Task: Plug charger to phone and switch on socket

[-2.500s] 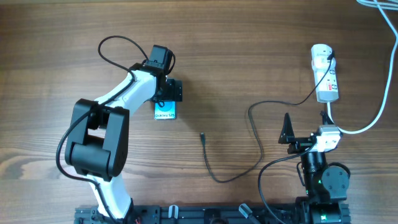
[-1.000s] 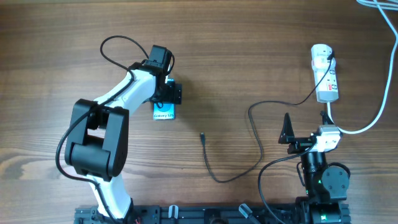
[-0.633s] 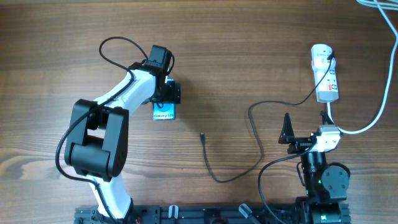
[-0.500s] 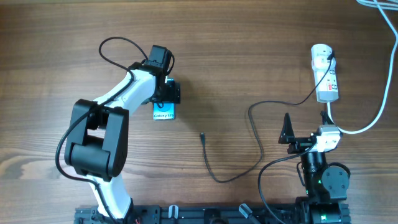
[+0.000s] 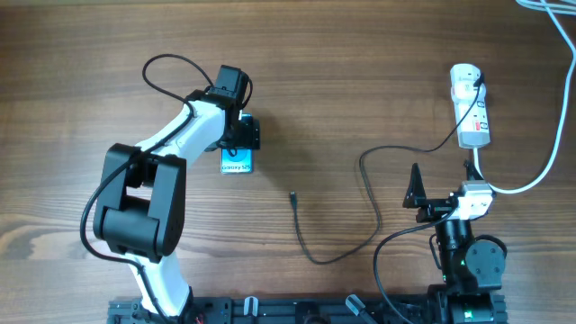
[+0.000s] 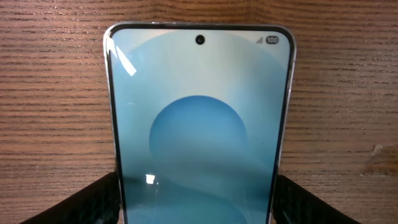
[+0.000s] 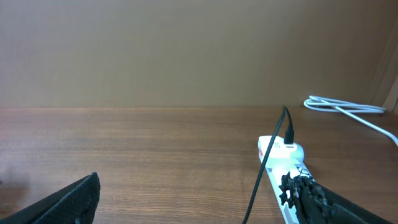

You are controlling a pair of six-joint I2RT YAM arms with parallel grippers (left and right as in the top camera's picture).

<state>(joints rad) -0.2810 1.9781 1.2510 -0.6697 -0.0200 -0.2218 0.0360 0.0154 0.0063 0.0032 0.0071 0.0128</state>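
Note:
The phone [image 5: 238, 163] lies flat on the wooden table, turquoise screen up, and it fills the left wrist view [image 6: 199, 124]. My left gripper [image 5: 241, 135] is over the phone's far end, with one finger against each long side [image 6: 198, 205]. The charger cable [image 5: 373, 211] runs from the socket [image 5: 471, 112] in a loop across the table. Its free plug tip [image 5: 293, 196] lies loose, right of the phone and apart from it. My right gripper [image 5: 445, 193] is open and empty, just short of the socket's near end [image 7: 280, 152].
A thick white cord [image 5: 540, 175] curves from the socket's near end off to the table's right and far edge, and it also shows in the right wrist view [image 7: 348, 107]. The left arm's black cable [image 5: 166, 67] loops above it.
My left gripper's fingers have closed in a little on the phone's sides, and the phone has shifted very slightly. The right arm, the cable and the socket have not moved.

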